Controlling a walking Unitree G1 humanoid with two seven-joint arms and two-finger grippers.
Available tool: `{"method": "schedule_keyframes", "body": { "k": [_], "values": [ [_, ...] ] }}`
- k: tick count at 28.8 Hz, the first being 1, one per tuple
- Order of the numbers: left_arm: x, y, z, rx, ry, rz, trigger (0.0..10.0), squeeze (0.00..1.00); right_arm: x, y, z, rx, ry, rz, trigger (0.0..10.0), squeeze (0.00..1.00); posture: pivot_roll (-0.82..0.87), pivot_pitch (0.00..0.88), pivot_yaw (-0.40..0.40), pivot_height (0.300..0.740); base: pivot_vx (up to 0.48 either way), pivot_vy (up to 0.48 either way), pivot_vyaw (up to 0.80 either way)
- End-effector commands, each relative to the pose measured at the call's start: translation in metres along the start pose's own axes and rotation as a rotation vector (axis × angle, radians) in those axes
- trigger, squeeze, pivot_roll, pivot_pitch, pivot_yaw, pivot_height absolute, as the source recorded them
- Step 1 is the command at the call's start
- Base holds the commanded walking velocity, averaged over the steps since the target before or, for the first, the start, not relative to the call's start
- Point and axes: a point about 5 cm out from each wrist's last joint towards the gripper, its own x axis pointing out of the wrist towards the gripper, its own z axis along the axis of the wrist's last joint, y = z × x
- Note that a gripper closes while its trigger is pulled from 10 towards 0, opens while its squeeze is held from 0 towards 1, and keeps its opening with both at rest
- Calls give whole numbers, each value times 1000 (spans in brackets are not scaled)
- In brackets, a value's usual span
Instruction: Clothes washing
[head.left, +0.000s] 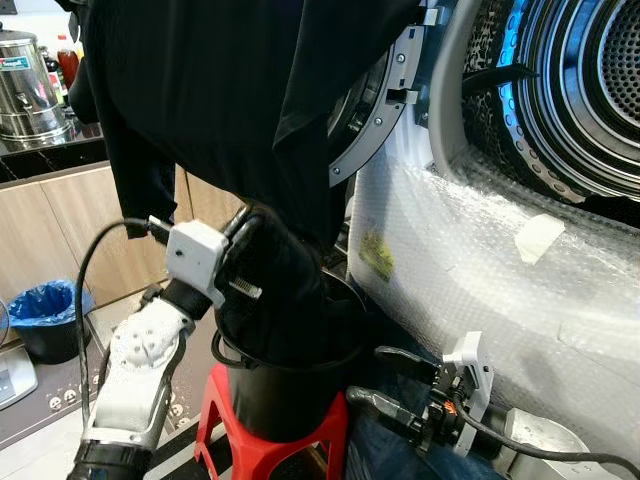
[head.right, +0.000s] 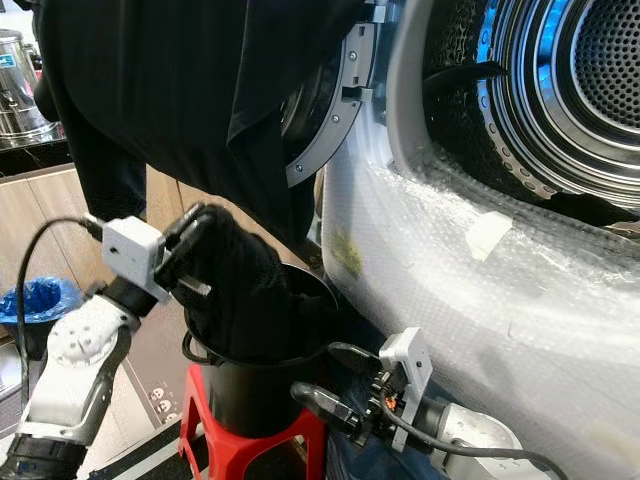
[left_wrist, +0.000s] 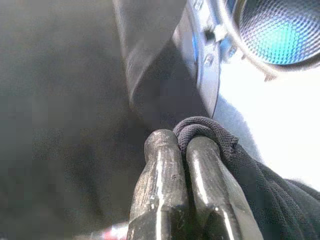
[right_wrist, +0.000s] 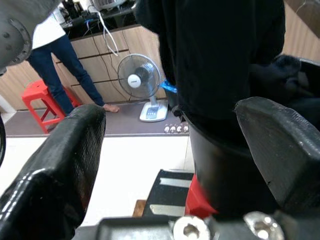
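A black garment (head.left: 275, 300) bulges out of a black bucket (head.left: 300, 395) that stands on a red stool (head.left: 255, 450). My left gripper (head.left: 248, 232) is above the bucket's left rim, shut on a fold of the garment (left_wrist: 205, 129). More black cloth (head.left: 230, 90) hangs from above, draped over the open washer door (head.left: 375, 125). To the right is the washer drum (head.left: 590, 80), its opening lit blue. My right gripper (head.left: 368, 373) sits low beside the bucket's right side, open, with nothing between its fingers (right_wrist: 65, 150).
Bubble wrap (head.left: 480, 290) covers the washer front. A blue-lined bin (head.left: 45, 305) stands on the floor at left, below a counter with a steel urn (head.left: 25, 85). The right wrist view shows a person's legs (right_wrist: 55, 55), a floor fan (right_wrist: 139, 80) and another red stool (right_wrist: 42, 95).
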Motion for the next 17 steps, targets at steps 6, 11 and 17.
{"method": "schedule_keyframes", "body": {
  "k": [6,11,17],
  "values": [
    [22,-1,46,6,-168,-57,10000,0,2,-16,15,-49,-94,-134,10000,0,-19,0,-63,740,0,0,0],
    [35,-6,69,-37,-249,-78,10000,0,4,-27,29,-56,-196,-233,10000,0,-11,0,-63,740,0,0,0],
    [48,-11,92,-71,-341,-100,10000,0,5,-31,38,-39,-261,-254,10000,0,-10,0,-62,740,0,0,0]
  ]
}}
